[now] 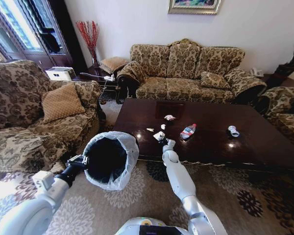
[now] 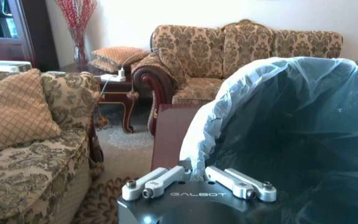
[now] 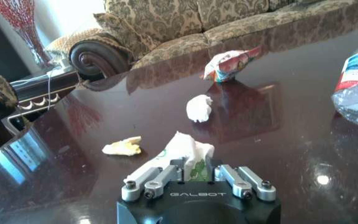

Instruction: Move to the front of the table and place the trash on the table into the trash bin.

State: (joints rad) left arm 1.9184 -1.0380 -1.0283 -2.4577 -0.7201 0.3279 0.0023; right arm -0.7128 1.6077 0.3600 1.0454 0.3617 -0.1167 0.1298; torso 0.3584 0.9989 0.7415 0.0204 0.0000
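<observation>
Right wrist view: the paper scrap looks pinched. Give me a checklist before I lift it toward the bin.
1. Right end effector shut on the crumpled paper scrap: not ok, it is still closing.
2. Scrap off the table: not ok, it sits at the surface.
3. Left end effector clamped on the trash bin rim: ok.
4. Bin mouth open, facing up: ok.
5. Bin beside the table's near edge, left of the right arm: ok.
6. Remaining litter: plastic bottle, crushed bottle, wrapper on the table: not ok.

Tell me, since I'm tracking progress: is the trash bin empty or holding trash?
Cannot tell. The trash bin, held at its rim by the left gripper, shows a dark interior; its bottom is hidden.
</observation>
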